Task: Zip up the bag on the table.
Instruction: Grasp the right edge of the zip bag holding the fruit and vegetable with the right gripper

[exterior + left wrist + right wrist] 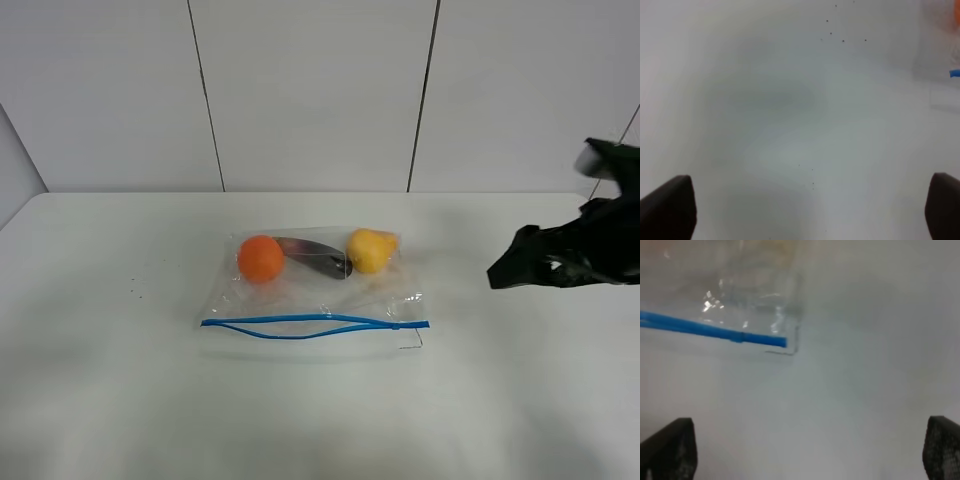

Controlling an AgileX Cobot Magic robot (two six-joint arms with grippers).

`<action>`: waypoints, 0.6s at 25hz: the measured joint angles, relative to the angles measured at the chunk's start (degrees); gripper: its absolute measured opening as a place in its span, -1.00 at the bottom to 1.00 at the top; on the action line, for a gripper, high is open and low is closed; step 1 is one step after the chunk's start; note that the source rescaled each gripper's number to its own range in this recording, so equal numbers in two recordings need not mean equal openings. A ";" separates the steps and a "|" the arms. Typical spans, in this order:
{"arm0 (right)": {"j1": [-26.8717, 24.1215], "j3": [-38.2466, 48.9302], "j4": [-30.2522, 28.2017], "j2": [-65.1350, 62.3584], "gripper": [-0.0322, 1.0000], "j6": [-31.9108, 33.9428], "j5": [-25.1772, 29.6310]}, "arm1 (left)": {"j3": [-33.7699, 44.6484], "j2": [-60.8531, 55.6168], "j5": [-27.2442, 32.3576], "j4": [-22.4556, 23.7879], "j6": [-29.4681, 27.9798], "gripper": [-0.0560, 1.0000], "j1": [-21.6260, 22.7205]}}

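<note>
Bag flat at centre of worktop, blue zipper strip along near edge, gaping mid-length. Thin, crinkly, slippery film; probably light, prone to sliding. Best pinched at strip's ends. Left claw and right claw both spread wide, empty.

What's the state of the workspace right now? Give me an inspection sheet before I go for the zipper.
Surface: white table, flat, a few tiny dark specks.
Job's things: bag lies flat mid-table; blue zipper strip on the camera-side edge, gaping along most of its length; round orange item, dark purple item and yellow item inside.
Clutter: nothing seen.
Hands: left hand open, empty, over bare table; right hand open, empty, short of the zipper's end, not touching.
Cables: nothing seen.
Surroundings: white panelled wall behind the table.
</note>
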 joint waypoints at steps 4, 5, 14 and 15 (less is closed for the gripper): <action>-3.64 -0.09 16.29 13.97 1.00 -17.84 0.42 | 0.00 0.00 0.00 0.00 0.00 0.90 0.00; -4.94 -0.09 19.75 17.31 1.00 -22.58 1.54 | 0.00 0.00 0.00 0.00 0.00 0.90 0.00; -9.20 -10.05 35.70 42.15 1.00 -43.21 20.19 | 0.00 0.00 0.00 0.00 0.00 0.90 0.00; -9.20 -11.99 35.79 44.58 1.00 -43.29 21.46 | 0.00 0.00 0.00 0.00 0.00 0.90 0.00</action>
